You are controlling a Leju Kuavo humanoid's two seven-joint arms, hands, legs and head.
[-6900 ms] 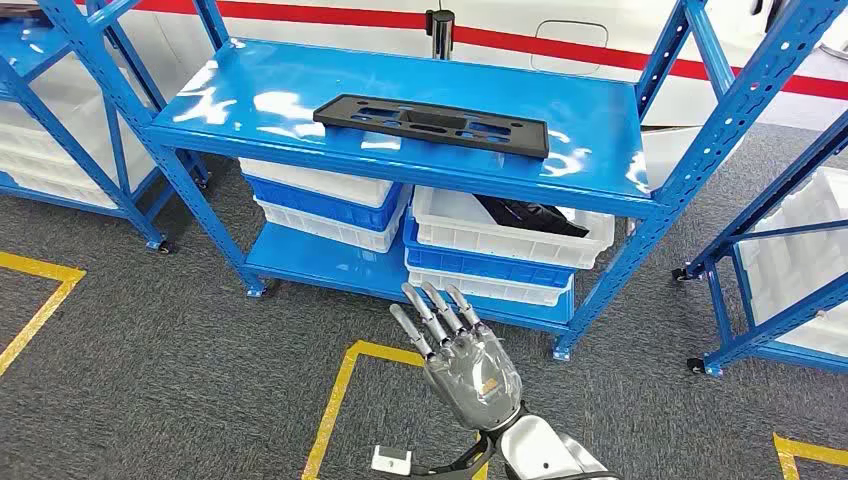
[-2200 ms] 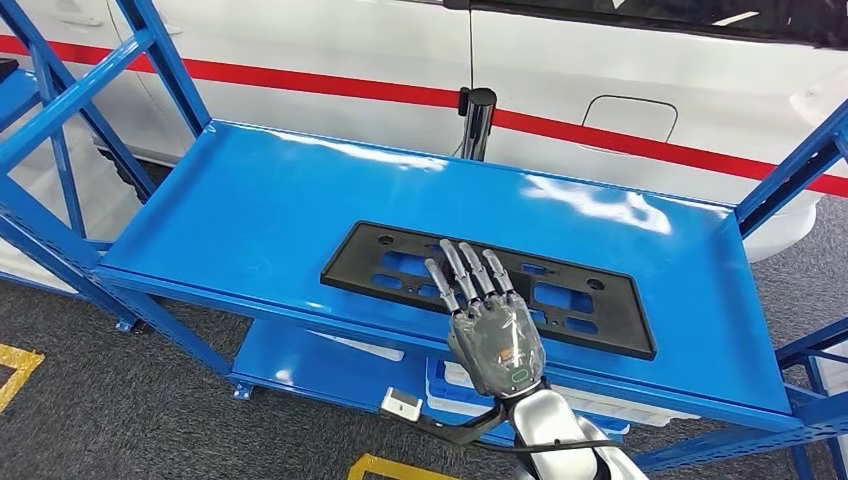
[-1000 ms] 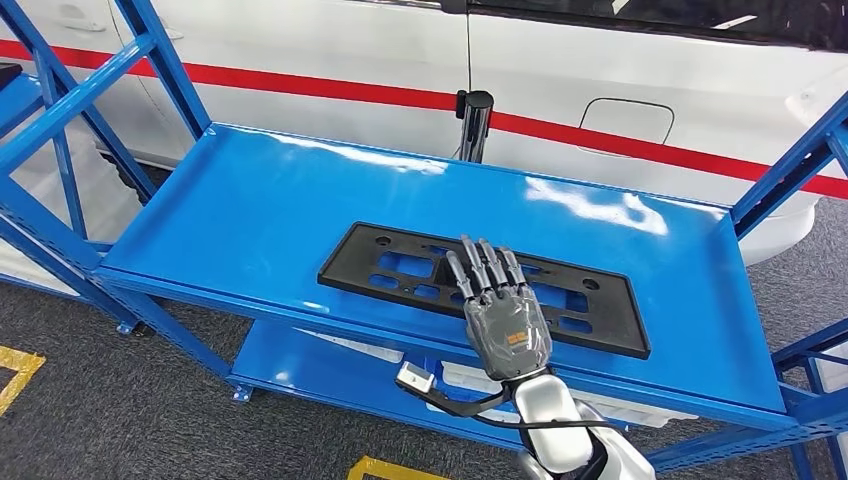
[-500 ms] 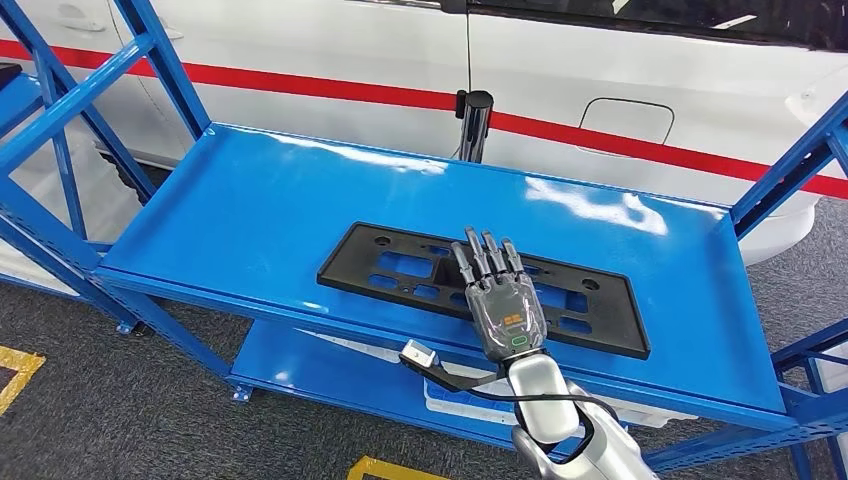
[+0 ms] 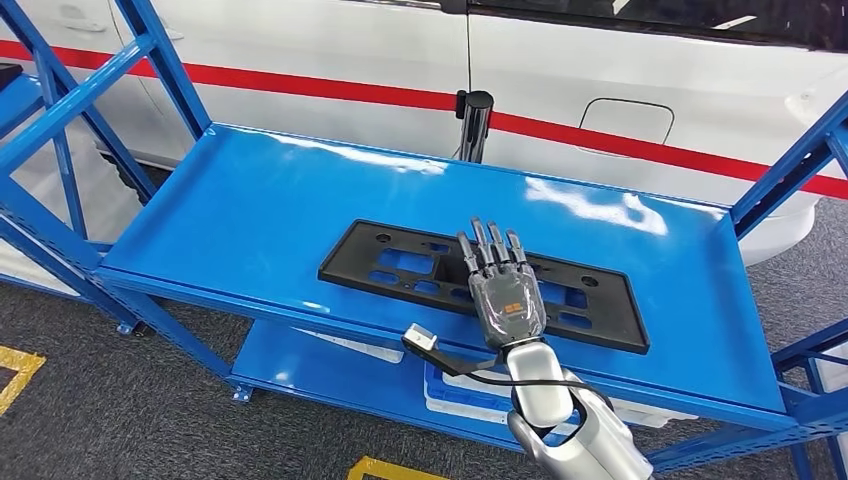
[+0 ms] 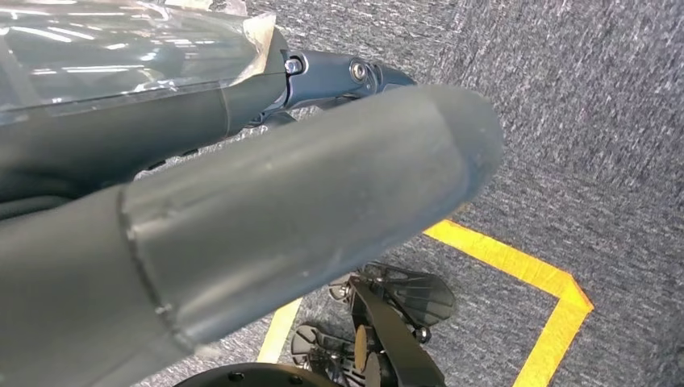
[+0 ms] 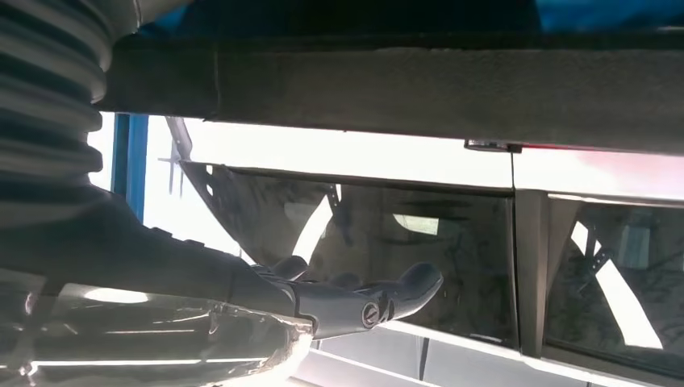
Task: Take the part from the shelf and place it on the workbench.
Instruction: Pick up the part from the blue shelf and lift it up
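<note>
The part is a long flat black plate with cut-outs [image 5: 400, 268]; it lies flat near the front edge of the blue shelf's top deck [image 5: 250, 200]. My right hand [image 5: 505, 295] reaches in over that front edge and is stretched out flat over the middle of the part, palm down, fingers straight and close together, pointing to the back. I cannot tell whether it touches the part. In the right wrist view the part's black edge shows between the hand's thumb [image 7: 323, 89] and fingers. My left hand [image 6: 242, 201] hangs over the carpet, holding nothing.
A white car with a red stripe [image 5: 600, 60] stands right behind the shelf, with a black post [image 5: 475, 120] at the shelf's back edge. Blue uprights [image 5: 60, 90] frame both ends. Bins [image 5: 470, 385] sit on the lower deck. Yellow tape [image 6: 516, 258] marks the grey carpet.
The view has come up close to the shelf since the earliest frame. In the last second my right hand has slid a little farther forward over the part. The part lies as before.
</note>
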